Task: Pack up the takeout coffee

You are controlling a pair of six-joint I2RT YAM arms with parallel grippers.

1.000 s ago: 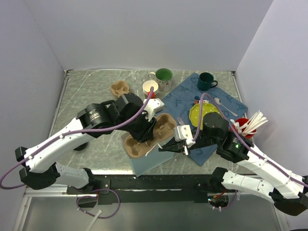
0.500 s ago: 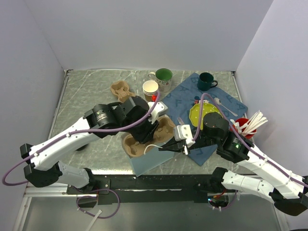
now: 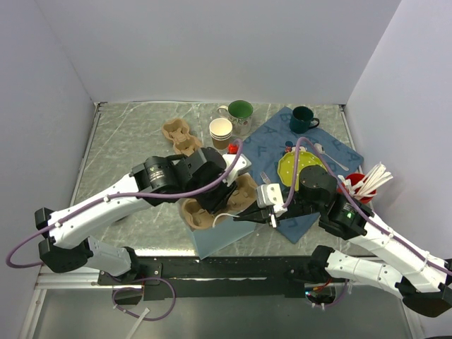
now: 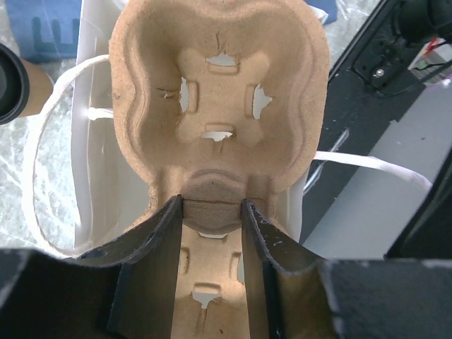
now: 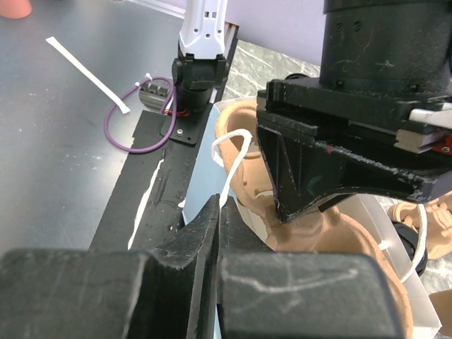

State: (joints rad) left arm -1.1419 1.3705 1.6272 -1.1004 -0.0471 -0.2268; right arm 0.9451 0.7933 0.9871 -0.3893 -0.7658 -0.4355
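My left gripper (image 3: 215, 200) (image 4: 211, 205) is shut on the middle ridge of a brown pulp cup carrier (image 3: 244, 185) (image 4: 219, 85), whose cup wells hold nothing. The carrier sits in the mouth of a white paper bag (image 4: 95, 148) (image 5: 385, 219). My right gripper (image 3: 240, 217) (image 5: 219, 201) is shut on the bag's thin white handle (image 5: 229, 159), beside the carrier's near end. The takeout coffee (image 4: 32, 88), brown with a black lid, shows at the left edge of the left wrist view. In the top view my left arm hides it.
A second pulp carrier (image 3: 180, 134) lies at the back. A stack of lidless paper cups (image 3: 220, 129) and a green mug (image 3: 240, 111) stand behind. On the blue cloth (image 3: 335, 152) are a dark mug (image 3: 302, 119) and a yellow plate (image 3: 291, 166). A red cup of white cutlery (image 3: 361, 185) stands at the right.
My left arm has come down a little, lowering the carrier with it into the bag. The right arm has held still with the handle.
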